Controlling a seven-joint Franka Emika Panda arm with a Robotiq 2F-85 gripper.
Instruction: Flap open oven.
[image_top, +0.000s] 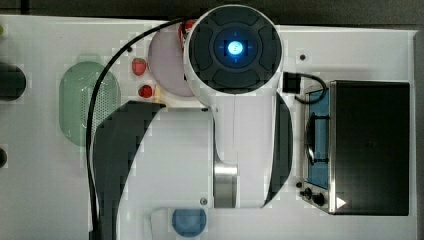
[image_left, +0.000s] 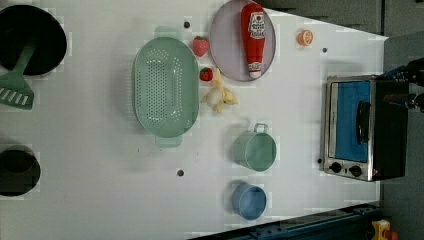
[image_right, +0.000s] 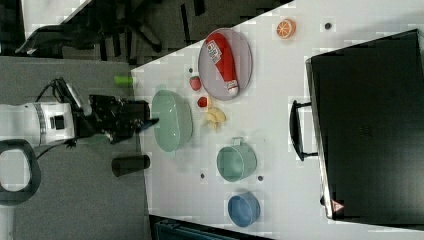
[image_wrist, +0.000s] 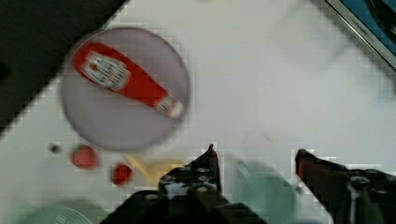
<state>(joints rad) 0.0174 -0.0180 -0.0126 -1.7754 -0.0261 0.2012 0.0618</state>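
The oven (image_top: 370, 145) is a black box with a silver front frame, standing at the top view's right. Its blue glass door (image_left: 352, 120) lies flush in the frame, with the bar handle (image_left: 363, 121) across it and two black knobs (image_left: 345, 169) beside it. The oven (image_right: 370, 125) also takes up the right view's right, handle (image_right: 295, 130) facing the table. My gripper (image_right: 150, 121) hangs well above the table, far from the oven. My gripper (image_wrist: 257, 156) is open with nothing between its fingers. A corner of the oven (image_wrist: 369, 23) shows in the wrist view.
A green colander (image_left: 166, 87), a plate (image_left: 227, 45) carrying a ketchup bottle (image_left: 254, 37), two strawberries (image_left: 201, 46), a banana (image_left: 220, 97), a green cup (image_left: 255, 150), a blue bowl (image_left: 248, 201) and an orange slice (image_left: 305, 37) lie on the white table (image_left: 100, 160).
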